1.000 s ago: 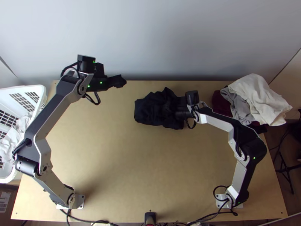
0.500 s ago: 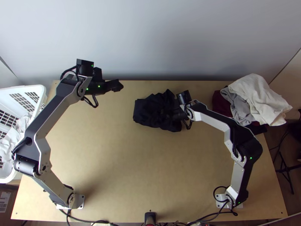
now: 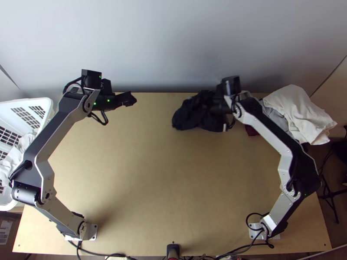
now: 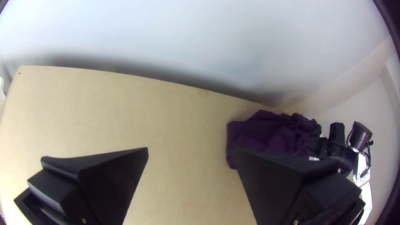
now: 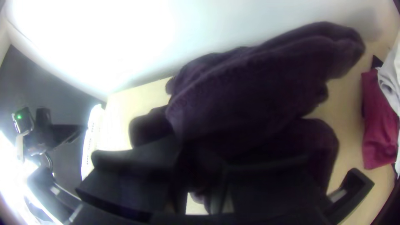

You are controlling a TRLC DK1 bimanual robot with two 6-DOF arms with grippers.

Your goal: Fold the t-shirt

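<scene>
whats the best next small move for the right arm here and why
Probably bring the right gripper in toward the bare middle of the table: it holds the dark t-shirt bunched by the table's far edge, where there seems little room to spread it, and the open left gripper is well away from it.

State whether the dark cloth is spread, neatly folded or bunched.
Bunched. The top view shows the dark cloth as an uneven heap, and the right wrist view shows its loose, rumpled folds.

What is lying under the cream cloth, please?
A grey cloth sticks out from under the cream cloth, with dark red cloth beside it; anything deeper is covered.
</scene>
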